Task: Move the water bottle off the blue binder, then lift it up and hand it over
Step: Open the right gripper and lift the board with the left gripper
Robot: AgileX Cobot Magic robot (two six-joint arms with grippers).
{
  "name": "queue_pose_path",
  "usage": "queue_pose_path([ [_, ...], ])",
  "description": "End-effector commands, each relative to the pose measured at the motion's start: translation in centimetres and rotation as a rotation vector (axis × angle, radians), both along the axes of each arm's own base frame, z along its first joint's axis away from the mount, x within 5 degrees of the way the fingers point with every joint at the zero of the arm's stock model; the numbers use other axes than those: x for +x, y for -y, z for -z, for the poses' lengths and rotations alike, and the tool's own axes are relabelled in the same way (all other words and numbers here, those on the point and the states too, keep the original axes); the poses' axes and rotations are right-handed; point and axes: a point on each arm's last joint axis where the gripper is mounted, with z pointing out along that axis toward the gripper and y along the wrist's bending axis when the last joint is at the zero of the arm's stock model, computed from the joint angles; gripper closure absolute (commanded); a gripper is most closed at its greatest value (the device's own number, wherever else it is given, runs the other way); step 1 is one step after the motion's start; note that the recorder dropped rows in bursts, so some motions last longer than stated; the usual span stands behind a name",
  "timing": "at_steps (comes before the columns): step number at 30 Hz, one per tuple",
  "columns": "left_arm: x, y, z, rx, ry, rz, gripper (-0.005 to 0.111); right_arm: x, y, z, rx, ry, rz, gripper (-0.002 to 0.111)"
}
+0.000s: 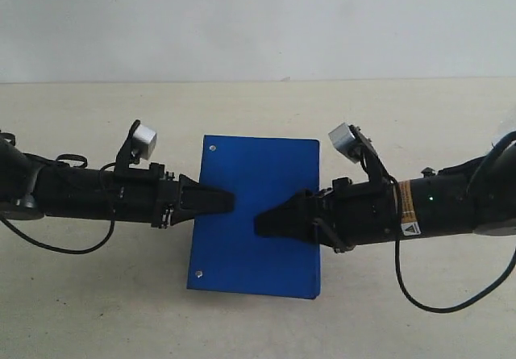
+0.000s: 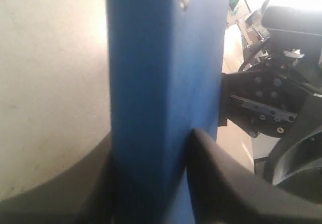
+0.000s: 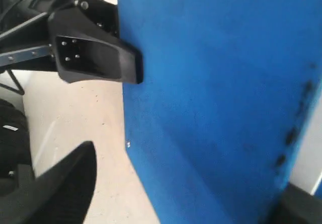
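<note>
The blue binder is held up above the middle of the table, its rivets toward the left arm. My left gripper reaches in over the rivet edge. In the left wrist view the blue binder fills the gap between the two dark fingers of the left gripper, which is closing on it. My right gripper hovers over the binder's other half, and in the right wrist view the right gripper stands open, fingers wide apart across the blue binder. The water bottle is out of view.
The beige table spreads around the binder, with a white wall behind. Black cables hang from both arms near the table. The left gripper shows in the right wrist view at the binder's far edge.
</note>
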Motion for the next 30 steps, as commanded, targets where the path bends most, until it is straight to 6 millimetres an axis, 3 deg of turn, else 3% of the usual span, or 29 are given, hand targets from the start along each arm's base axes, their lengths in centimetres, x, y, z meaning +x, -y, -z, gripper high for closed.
queue_pose_path([
  [1,0.3,-0.8,-0.3,0.004,0.060,-0.013,0.102,-0.8,-0.1,-0.3,-0.015,-0.037,-0.079,0.043],
  [5,0.7,-2.5,-0.4,0.006,0.064,-0.063,0.102,-2.1,0.2,-0.6,-0.085,-0.091,-0.199,0.043],
  [8,0.8,-3.6,-1.8,0.020,0.108,-0.068,0.102,-2.8,0.6,-0.9,-0.153,-0.152,-0.241,0.047],
  [10,0.8,-3.7,-3.3,0.030,0.152,-0.054,0.102,-2.9,0.7,-1.0,-0.158,-0.185,-0.211,0.060],
  [14,0.2,-3.6,-7.3,0.053,0.260,-0.019,0.102,-2.6,0.7,-1.3,-0.167,-0.165,-0.199,0.108],
  [20,-1.4,-4.1,-11.6,0.258,0.339,-0.051,0.102,-2.4,0.8,-3.1,-0.177,-0.048,-0.188,0.109],
  [26,-4.7,-4.8,-14.9,0.456,0.370,-0.066,0.102,-3.3,1.2,-8.7,-0.153,0.163,-0.169,0.109],
  [30,-7.9,-4.8,-16.9,0.493,0.395,-0.110,0.102,-5.0,2.0,-14.2,-0.137,0.364,-0.096,0.109],
])
